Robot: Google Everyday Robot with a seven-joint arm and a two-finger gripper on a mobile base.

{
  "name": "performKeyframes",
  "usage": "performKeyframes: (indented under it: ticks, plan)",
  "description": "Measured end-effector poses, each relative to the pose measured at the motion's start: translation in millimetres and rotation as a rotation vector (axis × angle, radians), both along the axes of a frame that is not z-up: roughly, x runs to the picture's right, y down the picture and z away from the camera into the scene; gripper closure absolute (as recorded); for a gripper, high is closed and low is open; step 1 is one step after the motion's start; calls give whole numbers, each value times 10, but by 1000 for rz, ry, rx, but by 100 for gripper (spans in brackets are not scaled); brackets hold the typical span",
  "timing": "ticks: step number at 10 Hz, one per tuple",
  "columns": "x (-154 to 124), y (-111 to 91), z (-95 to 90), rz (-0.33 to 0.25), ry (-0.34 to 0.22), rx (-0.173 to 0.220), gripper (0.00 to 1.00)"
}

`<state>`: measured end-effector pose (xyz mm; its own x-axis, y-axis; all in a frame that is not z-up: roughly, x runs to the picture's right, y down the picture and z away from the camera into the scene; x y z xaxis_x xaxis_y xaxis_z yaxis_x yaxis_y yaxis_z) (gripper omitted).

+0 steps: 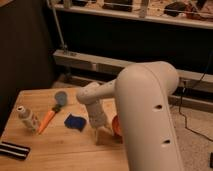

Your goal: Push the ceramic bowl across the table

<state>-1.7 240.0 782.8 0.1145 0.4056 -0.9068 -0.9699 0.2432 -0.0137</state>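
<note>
Light wooden butcher-block table (55, 152), five items on top.
Left: small white bottle (28, 118), upright; black-and-white striped flat piece (13, 149) at the front corner. Centre: orange-handled brush (48, 118), dark blue sponge (75, 122). Right: glossy orange-red ceramic bowl (116, 126), half hidden; gripper (104, 140) beside it, at the tabletop.

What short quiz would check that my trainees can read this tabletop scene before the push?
1. True or false: the gripper is down at the table, close beside the ceramic bowl.
2. Which lies closest to the gripper? A) blue sponge B) white bottle C) orange-handled brush
3. Fill in: the ceramic bowl is mostly hidden behind the robot's ____.

Key: 1 true; 2 A; 3 arm.
</note>
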Motion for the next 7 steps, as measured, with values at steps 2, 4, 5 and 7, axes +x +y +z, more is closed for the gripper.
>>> performKeyframes:
  ticks: [2, 4, 5, 7]
  plan:
    - [121, -71, 86, 54, 34, 40, 35]
    - [88, -104, 170, 106, 24, 71, 35]
    - [-56, -104, 201, 125, -14, 80, 35]
    - [-234, -60, 249, 157, -75, 87, 35]
